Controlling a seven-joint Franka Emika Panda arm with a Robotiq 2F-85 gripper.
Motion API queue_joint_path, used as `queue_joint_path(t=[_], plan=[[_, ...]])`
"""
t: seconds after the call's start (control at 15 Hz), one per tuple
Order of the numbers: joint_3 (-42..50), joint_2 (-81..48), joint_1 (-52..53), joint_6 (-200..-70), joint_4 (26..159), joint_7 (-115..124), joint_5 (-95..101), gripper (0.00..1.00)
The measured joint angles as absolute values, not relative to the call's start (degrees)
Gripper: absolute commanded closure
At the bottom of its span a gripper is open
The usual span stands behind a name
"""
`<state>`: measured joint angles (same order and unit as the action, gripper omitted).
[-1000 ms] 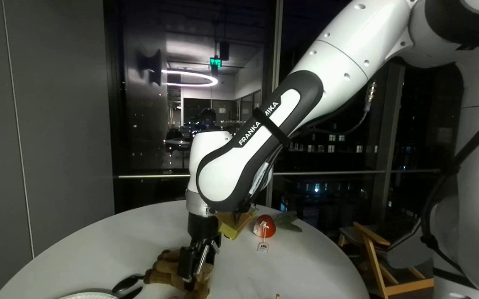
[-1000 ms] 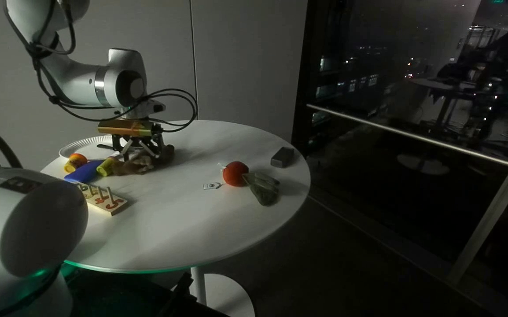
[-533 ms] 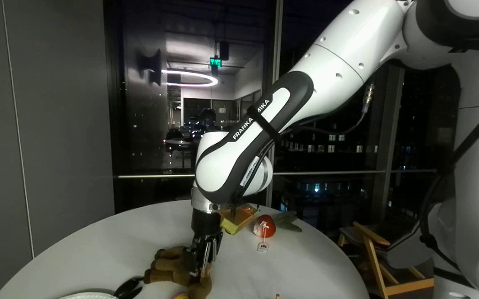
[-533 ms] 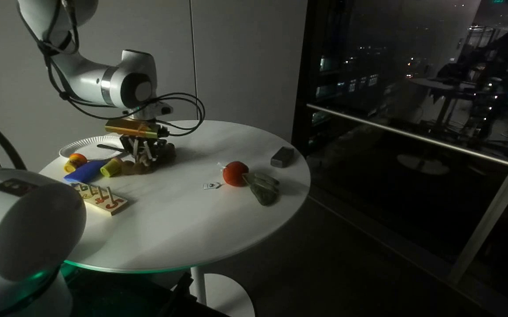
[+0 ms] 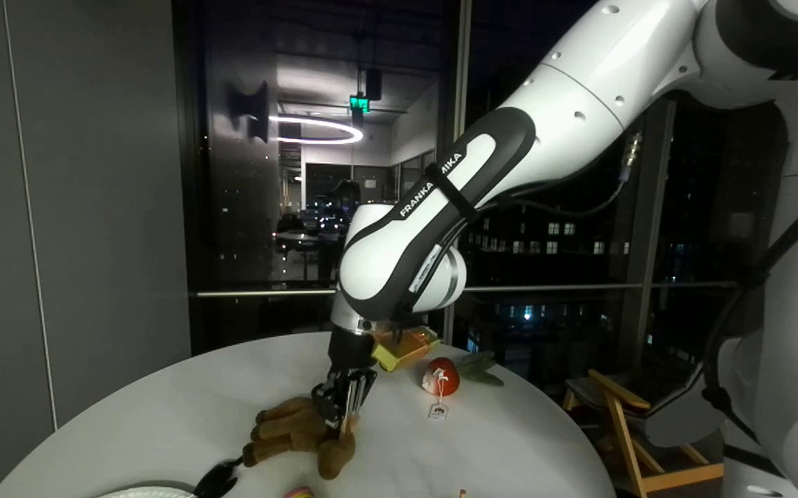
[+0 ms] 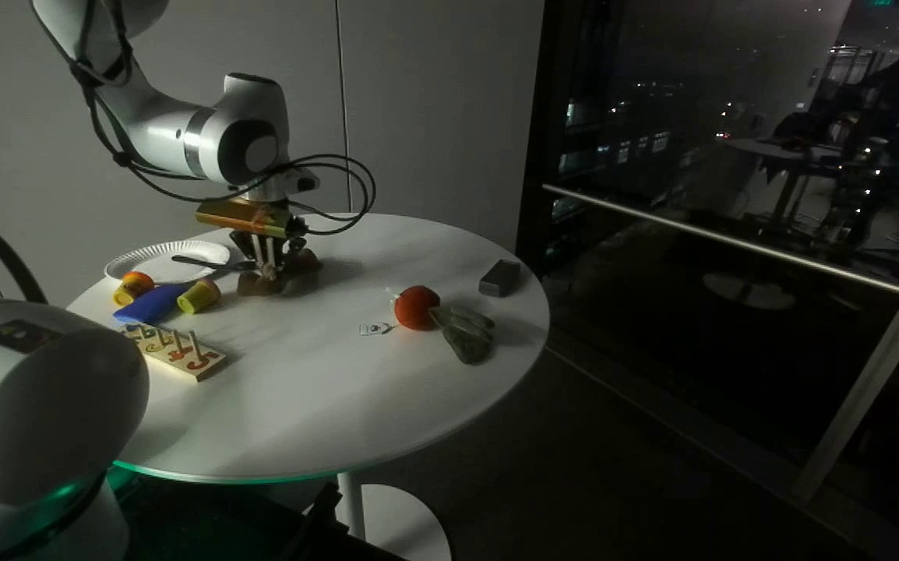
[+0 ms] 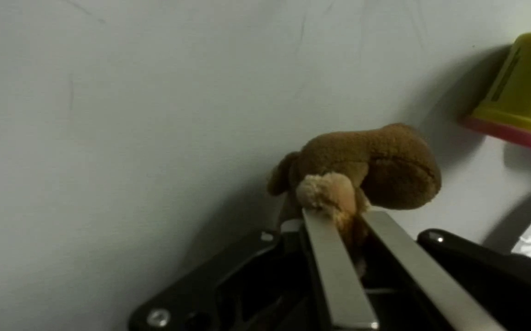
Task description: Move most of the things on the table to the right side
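My gripper (image 7: 343,216) is shut on a tuft of the brown plush toy (image 7: 362,151), with pale fluff and fur pinched between its two metal-faced fingers (image 7: 339,276). In an exterior view the toy (image 5: 295,429) hangs or leans below the gripper, its legs pointing left; whether it is clear of the table (image 5: 482,449) cannot be told. A black spoon-like utensil (image 5: 216,478) lies just beyond the legs, partly over a paper plate (image 6: 146,261). Across the table sits a red-and-white rounded item (image 6: 417,307) with a small tag.
Near the toy stand a yellow tub (image 6: 199,297), a blue item (image 6: 152,303), an orange-yellow tub (image 6: 133,287) and a wooden number board (image 6: 185,354). Green leaves (image 6: 463,333) and a grey block (image 6: 500,278) lie far off. A yellow-orange box (image 5: 406,348) rides on my wrist.
The jaws have gone from wide to shut on the toy. My gripper has risen slightly and shifted right in one exterior view, and the toy has come away from the yellow tub.
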<state>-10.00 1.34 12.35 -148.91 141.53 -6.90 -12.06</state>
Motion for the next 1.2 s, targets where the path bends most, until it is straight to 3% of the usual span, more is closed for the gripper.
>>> queue_joint_path(t=[0.6, 1.13, 1.2], plan=[[-4.5, 21.2, 7.4, -159.0, 157.9, -0.2, -14.3, 0.9], [-9.6, 21.0, -13.7, -168.6, 158.6, 17.4, 2.5, 0.9], [-12.1, 20.9, -17.9, -168.9, 158.6, 21.0, 5.3, 0.64]])
